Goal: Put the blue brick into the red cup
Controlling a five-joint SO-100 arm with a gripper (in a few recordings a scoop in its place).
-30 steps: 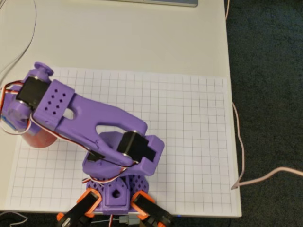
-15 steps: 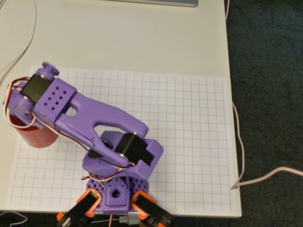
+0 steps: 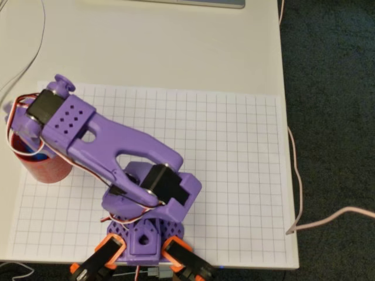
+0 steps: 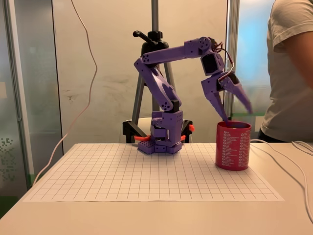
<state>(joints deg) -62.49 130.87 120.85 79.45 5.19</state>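
The red cup [image 4: 234,146] stands upright on the grid mat at the right in the fixed view; in the overhead view the red cup [image 3: 45,168] sits at the mat's left edge, half covered by the purple arm's wrist [image 3: 58,120]. My gripper [image 4: 237,113] hangs just above the cup's rim, open, with nothing between its fingers. A sliver of the blue brick [image 3: 37,156] shows inside the cup's mouth, under the wrist.
The arm's base [image 3: 145,231] is clamped at the mat's near edge in the overhead view. A person [image 4: 291,73] stands behind the table at the right. Cables [image 4: 288,161] trail on the table beside the cup. The grid mat [image 3: 234,170] lies bare to the right of the arm.
The wrist has shifted slightly toward the far side of the cup, uncovering more of its mouth. The blue seen at the gripper a second ago now lies inside the cup.
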